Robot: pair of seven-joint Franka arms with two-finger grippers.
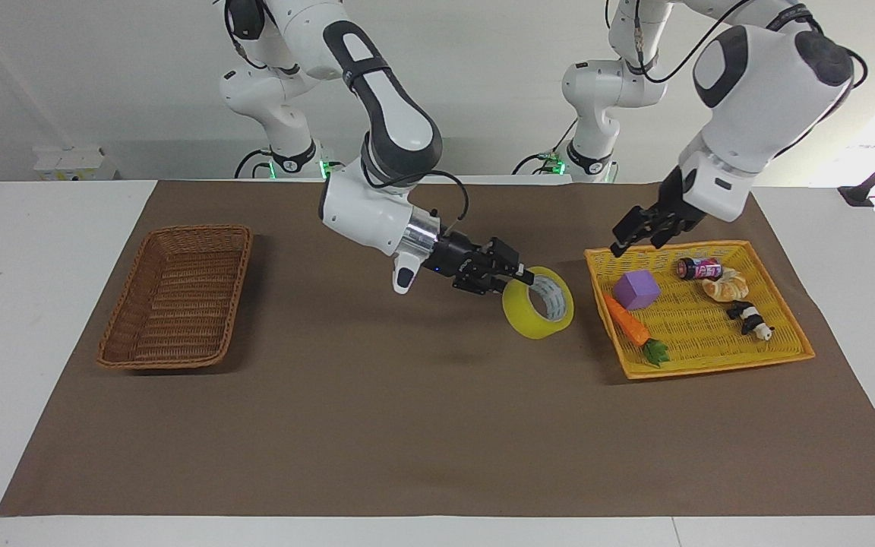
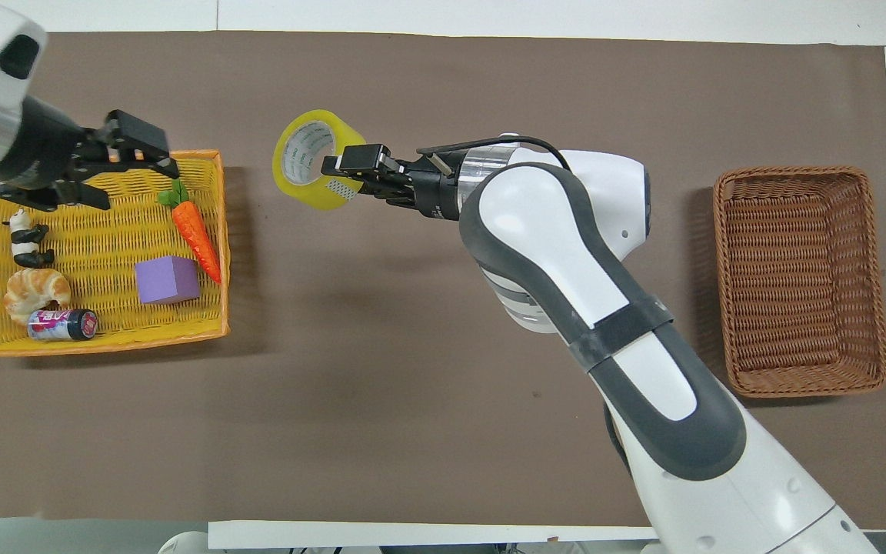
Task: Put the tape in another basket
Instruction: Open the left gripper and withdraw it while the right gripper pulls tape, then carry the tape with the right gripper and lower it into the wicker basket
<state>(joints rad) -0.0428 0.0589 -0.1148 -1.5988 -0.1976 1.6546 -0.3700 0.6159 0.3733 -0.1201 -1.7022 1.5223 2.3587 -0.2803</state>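
The tape (image 1: 522, 313) hangs in the air over the middle of the bench (image 1: 407, 425), just beside the yellow tray (image 1: 711, 369) and well apart from the basket (image 1: 241, 279). It is carried by the right tool (image 1: 522, 275) alone, which is clamped about half open across the roll's width, 1 finger on each flat face. The roll is tilted, with its hole facing toward the left arm's end of the bench.

The basket sits at the right arm's end with nothing in it that I can see. The tray lies at the left arm's end. In it are 5 small things: a purple cube (image 1: 636, 291), a carrot (image 1: 626, 320), a croissant (image 1: 726, 286), a can (image 1: 699, 267) and a panda toy (image 1: 749, 317).

The left tool (image 1: 635, 241) is spread wide and holds nothing, raised over the half of the tray farther from the robots.

By my reckoning the job is about half done. The roll is out of the tray and in the arm that can reach the basket. What is left is the carry over the bare brown mat, the lowering and the release.
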